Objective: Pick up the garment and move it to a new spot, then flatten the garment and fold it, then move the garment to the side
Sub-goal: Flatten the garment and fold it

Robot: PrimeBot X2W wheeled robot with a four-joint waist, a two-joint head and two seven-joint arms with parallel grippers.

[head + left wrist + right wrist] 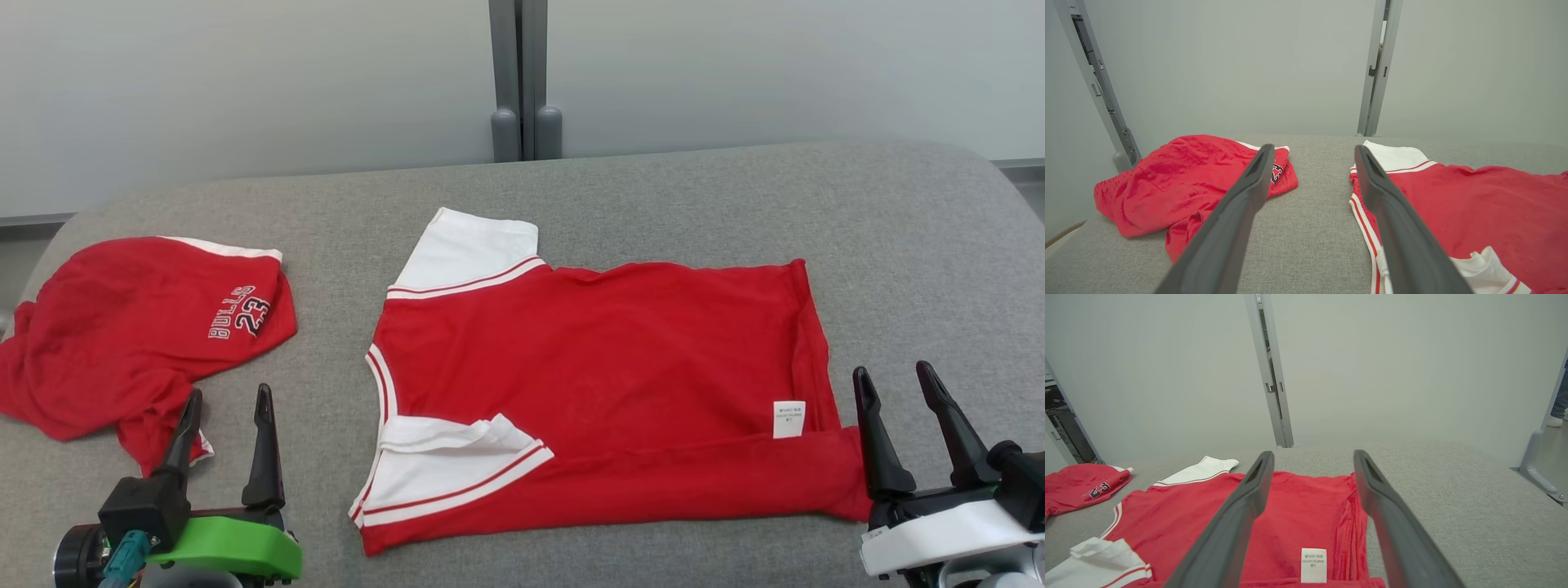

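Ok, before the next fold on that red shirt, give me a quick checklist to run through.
1. Left gripper open, holding nothing: ok.
2. Right gripper open, holding nothing: ok.
3. Red shirt lying flat: not ok, near sleeve is bunched.
4. Red shorts apart from the shirt: ok.
5. Bare grey table beyond the hem: ok.

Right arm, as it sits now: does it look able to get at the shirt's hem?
Likely yes. The right gripper is open and sits right beside the hem of the shirt, with just bare grey padding between them.
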